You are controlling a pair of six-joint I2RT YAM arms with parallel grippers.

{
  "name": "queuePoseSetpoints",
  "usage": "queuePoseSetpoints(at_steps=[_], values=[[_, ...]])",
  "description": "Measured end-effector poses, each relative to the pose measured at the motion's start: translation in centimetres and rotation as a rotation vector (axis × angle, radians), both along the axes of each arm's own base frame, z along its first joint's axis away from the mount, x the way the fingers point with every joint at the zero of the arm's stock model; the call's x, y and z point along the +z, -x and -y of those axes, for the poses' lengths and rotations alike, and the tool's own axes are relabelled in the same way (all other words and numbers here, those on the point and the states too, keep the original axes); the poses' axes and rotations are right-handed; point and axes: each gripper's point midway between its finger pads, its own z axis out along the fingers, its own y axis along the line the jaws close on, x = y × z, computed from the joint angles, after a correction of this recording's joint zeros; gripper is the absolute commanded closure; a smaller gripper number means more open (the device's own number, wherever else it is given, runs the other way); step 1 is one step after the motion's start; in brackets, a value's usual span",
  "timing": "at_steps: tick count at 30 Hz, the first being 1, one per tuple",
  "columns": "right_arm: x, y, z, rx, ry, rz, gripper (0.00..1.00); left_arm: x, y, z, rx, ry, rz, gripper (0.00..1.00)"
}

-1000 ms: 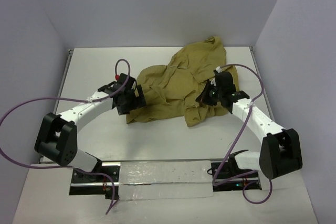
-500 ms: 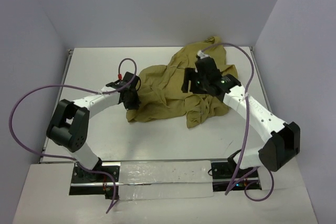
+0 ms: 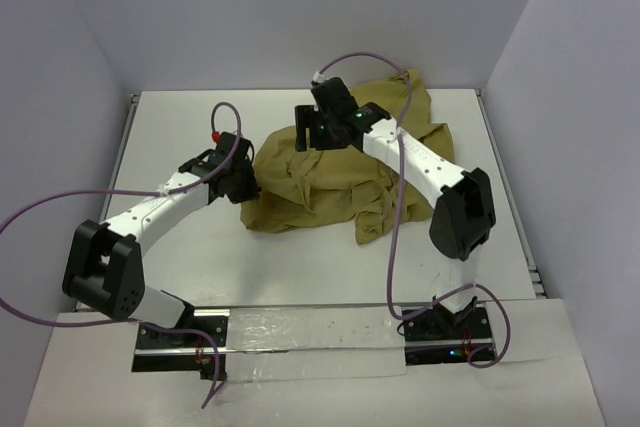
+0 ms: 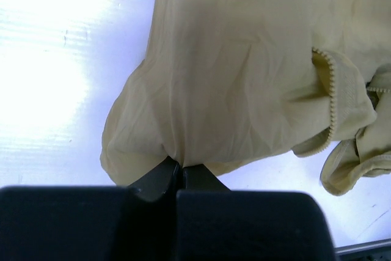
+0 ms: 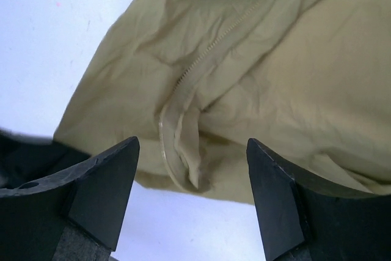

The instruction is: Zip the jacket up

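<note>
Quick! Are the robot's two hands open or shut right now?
Left gripper: shut on a fold of the jacket.
Right gripper: open, holding nothing, over the zipper.

Left pincer (image 4: 178, 167) pinched shut, right pincer (image 5: 192, 154) (arm outstretched) spread wide.

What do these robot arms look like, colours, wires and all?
The left arm and right arm have white shells with chunky black joints. A purple cable loops from each base toward its wrist. The left has a small red fitting near the wrist. The jaws are black wedges.
</note>
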Motion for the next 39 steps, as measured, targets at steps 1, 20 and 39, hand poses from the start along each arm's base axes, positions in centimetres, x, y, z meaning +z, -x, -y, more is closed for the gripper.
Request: queuePoseSetpoints(at_steps=[1, 20, 39], values=[[-0.5, -0.4, -0.5, 0.007, 0.002, -0.01, 0.22, 0.2, 0.2, -0.1, -0.003, 0.003, 0.001, 1.0], [-8.1, 1.1, -7.5, 0.15, 0.118, -0.119, 0.5, 0.7, 1.7, -0.2, -0.025, 0.025, -0.011, 1.0], [-10.3, 2.3, -1.6, 0.016, 0.166, -0.162, 1.0, 0.3, 2.3, -0.5, -0.044, 0.013, -0.013, 1.0]])
